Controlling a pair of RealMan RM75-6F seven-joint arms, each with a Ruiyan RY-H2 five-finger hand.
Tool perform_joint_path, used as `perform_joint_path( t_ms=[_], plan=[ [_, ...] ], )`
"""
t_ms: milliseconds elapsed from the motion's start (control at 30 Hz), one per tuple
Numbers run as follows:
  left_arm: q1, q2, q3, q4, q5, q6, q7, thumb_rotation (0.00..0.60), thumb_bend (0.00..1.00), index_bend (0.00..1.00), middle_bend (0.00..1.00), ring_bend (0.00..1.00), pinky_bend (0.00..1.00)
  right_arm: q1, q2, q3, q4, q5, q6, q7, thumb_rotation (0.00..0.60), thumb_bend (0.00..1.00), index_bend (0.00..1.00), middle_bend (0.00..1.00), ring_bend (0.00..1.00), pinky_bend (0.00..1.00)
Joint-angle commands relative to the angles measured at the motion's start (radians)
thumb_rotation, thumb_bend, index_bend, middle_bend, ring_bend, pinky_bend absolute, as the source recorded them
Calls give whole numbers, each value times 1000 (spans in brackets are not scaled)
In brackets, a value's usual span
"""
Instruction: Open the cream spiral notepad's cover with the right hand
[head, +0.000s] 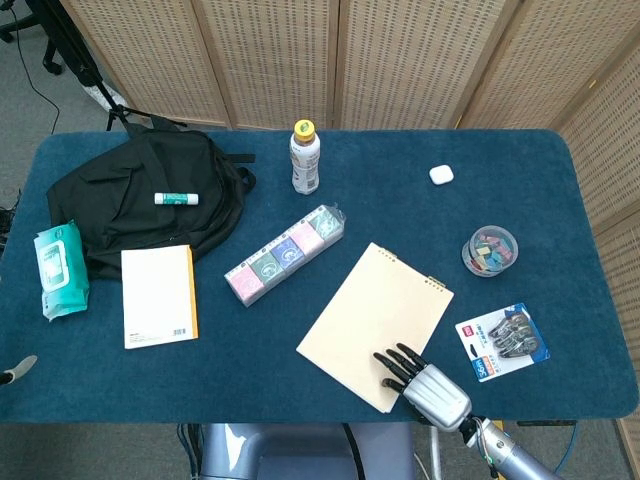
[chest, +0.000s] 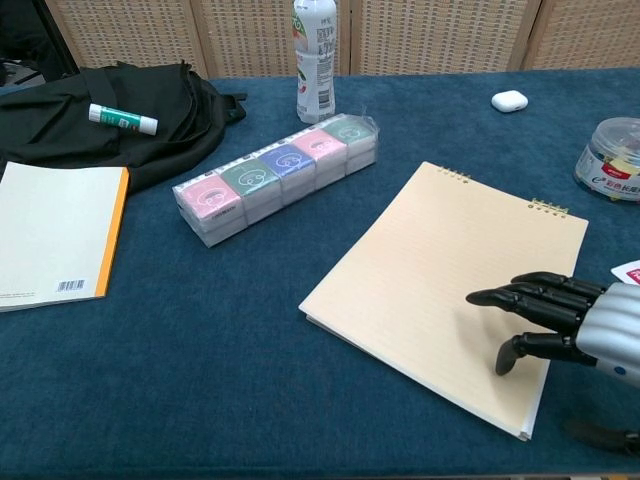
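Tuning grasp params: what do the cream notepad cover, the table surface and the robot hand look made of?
Cream notepad: matte paper or thin card, no glare, metal-looking spiral loops at the top edge. Table: blue fabric, felt or low-pile carpet by its fuzzy texture. Right robot hand: glossy black fingers, probably plastic; ribbed silver back, metal or painted plastic.

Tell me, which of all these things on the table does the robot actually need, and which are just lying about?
Needed: cream spiral notepad, still closed; right hand over its near corner.

Lying about: black backpack, glue stick, bottle, orange-spined notebook, wipes pack, clip tub.
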Motion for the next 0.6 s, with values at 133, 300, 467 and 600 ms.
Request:
perform_joint_path(
  t_ms=[133, 300, 467, 600],
  plan=[
    [-2, 2, 0, -1, -1, -7, -2, 600, 0, 0, 0, 0, 0, 7, -16, -3, 10, 4, 4, 8, 600, 363, 324, 0, 0, 0],
    [-2, 1, 0, -2, 1, -8, -2, 600, 0, 0, 0, 0, 0, 12, -26, -2, 17, 11, 10, 13, 600, 365, 324, 0, 0, 0],
    [-3, 0, 0, -3, 1, -11, 4, 600, 0, 0, 0, 0, 0, 17, -35, 0, 21, 15, 23, 23, 600, 386, 334, 8, 0, 0],
    [-4, -1, 0, -4, 0, -14, 7, 600, 0, 0, 0, 0, 0, 19, -43, 1, 27, 21, 25, 26, 600, 389, 334, 8, 0, 0]
  ],
)
